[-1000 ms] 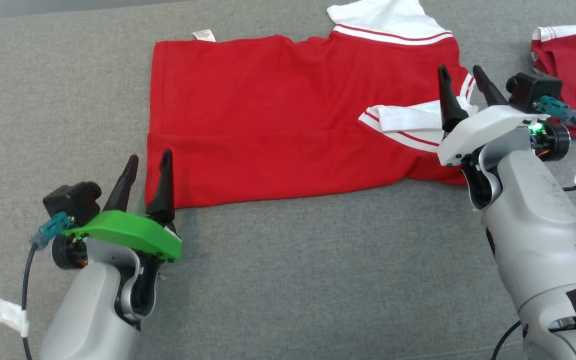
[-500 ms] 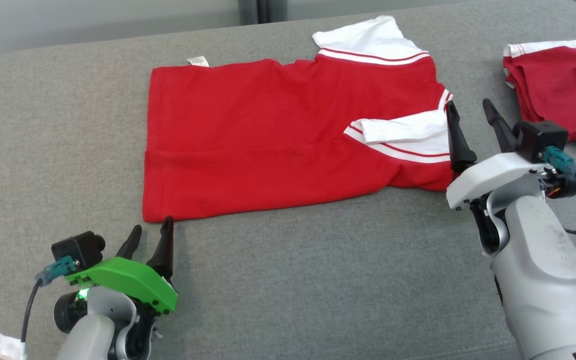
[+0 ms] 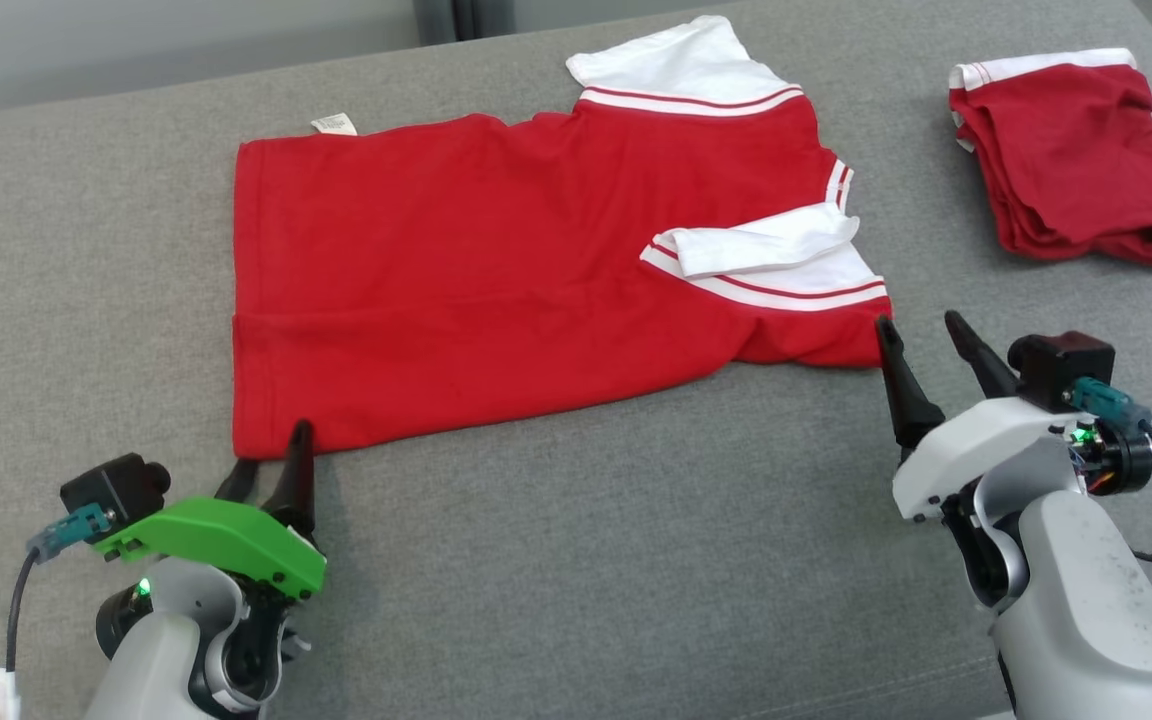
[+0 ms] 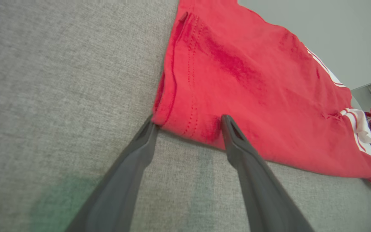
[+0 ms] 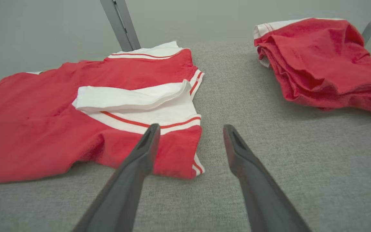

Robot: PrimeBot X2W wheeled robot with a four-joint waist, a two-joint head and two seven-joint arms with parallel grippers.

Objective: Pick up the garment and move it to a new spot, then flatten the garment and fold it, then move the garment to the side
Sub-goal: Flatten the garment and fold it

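- Jaws of the green-shelled left gripper stand wide apart and hold nothing. They straddle the near-left hem corner of the red short-sleeved shirt, one tip at the very corner and the other over the stitched hem
- White-shelled right gripper is likewise spread and empty, just off the shirt's near-right corner. One dark finger is in line with the striped sleeve end, the other over bare cloth beside the shirt
- Shirt, white-banded with red stripes at the sleeves, lies spread and mostly flat on the grey woven cushion. Its near sleeve is turned in onto the body and its far sleeve sticks out past the far edge
- Small white label peeks out at the shirt's far-left corner
- Second red garment sits well to the right of the shirt, loosely folded in a heap
- Step in hand, as I judge it: flattening looks done and the fold is being set up, with both arms posed at the shirt's near edge
- Next move calls for each gripper to nip its corner through all layers, then both to lift evenly and carry the near edge toward the far one. The right one likely needs to shift onto the fabric first
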